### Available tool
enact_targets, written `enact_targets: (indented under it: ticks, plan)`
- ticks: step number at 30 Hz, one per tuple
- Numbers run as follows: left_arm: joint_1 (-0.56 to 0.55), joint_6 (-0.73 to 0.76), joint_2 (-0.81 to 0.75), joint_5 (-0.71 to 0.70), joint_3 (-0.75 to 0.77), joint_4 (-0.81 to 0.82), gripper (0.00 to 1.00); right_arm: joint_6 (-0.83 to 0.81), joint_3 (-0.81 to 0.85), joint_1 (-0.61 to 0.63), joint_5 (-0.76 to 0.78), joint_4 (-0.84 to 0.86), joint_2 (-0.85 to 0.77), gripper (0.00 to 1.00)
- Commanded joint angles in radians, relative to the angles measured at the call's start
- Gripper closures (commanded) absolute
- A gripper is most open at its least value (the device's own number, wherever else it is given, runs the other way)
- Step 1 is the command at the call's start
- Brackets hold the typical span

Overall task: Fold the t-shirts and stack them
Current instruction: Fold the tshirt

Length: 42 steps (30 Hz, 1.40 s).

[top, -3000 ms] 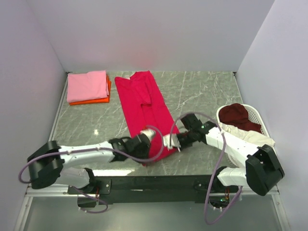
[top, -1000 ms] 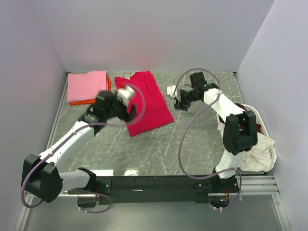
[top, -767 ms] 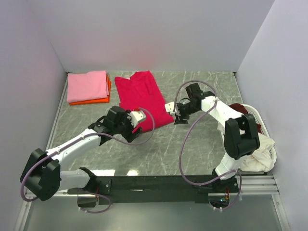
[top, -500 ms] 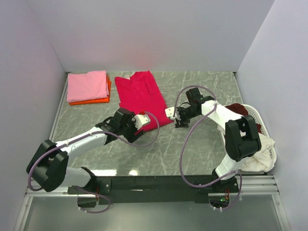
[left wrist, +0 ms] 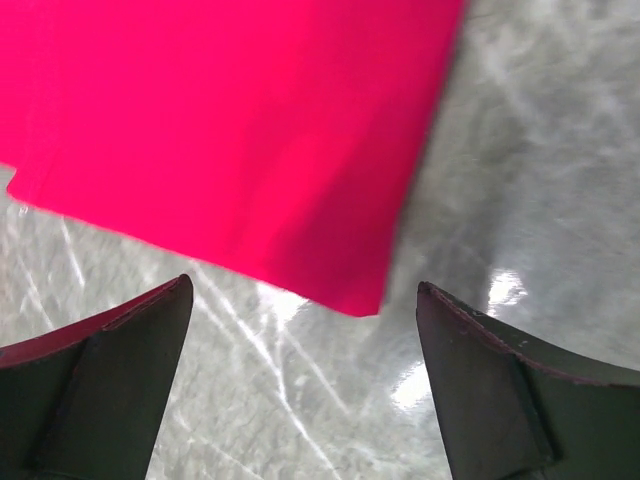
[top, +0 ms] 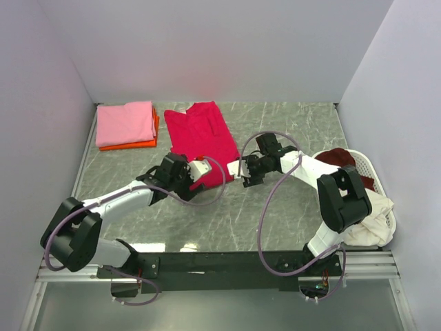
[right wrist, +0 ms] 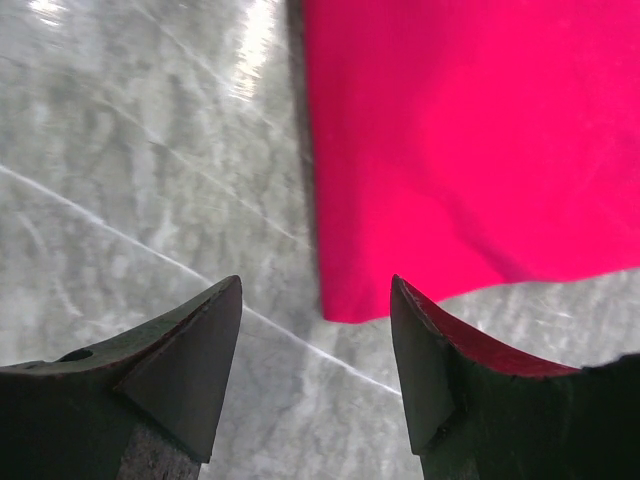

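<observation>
— Crimson red t-shirt?
— Folded into a tapering panel. Flat on the tabletop, middle rear, near edge slanting.
— Pink t-shirt?
— Folded square, stacked on the orange t-shirt, rear left corner.
— Maroon t-shirt and cream t-shirt?
— Crumpled, not folded. Heaped in the white basket at the right, cream spilling over the rim.

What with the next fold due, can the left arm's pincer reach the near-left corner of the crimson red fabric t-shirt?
Probably yes: the open left pincer hovers right at that corner of the crimson red fabric t-shirt, nothing between them.
</observation>
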Motion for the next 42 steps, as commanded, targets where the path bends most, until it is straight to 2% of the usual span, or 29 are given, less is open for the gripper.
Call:
enact_targets:
  ticks: [1, 10, 26, 33, 39, 42]
  plan:
    - [0.049, -0.037, 0.011, 0.014, 0.028, 0.039, 0.01, 0.029, -0.009, 0.008, 0.027, 0.071, -0.015, 0.32]
    - [0.042, -0.023, 0.022, 0.063, 0.025, 0.033, 0.01, 0.048, -0.018, 0.012, 0.021, 0.106, -0.014, 0.32]
    - [-0.003, 0.029, 0.039, -0.001, -0.022, 0.053, 0.01, 0.044, 0.018, 0.045, 0.064, 0.085, 0.044, 0.34]
    - [0.003, 0.048, 0.123, -0.018, -0.01, 0.045, 0.04, 0.051, 0.047, 0.049, 0.115, 0.117, 0.112, 0.35]
    - [0.033, 0.031, 0.173, -0.023, 0.008, 0.047, 0.09, 0.061, 0.046, 0.087, 0.237, 0.181, 0.156, 0.35]
    - [0.048, 0.02, 0.223, -0.015, 0.036, 0.032, 0.2, 0.078, 0.057, 0.097, 0.27, 0.2, 0.181, 0.38]
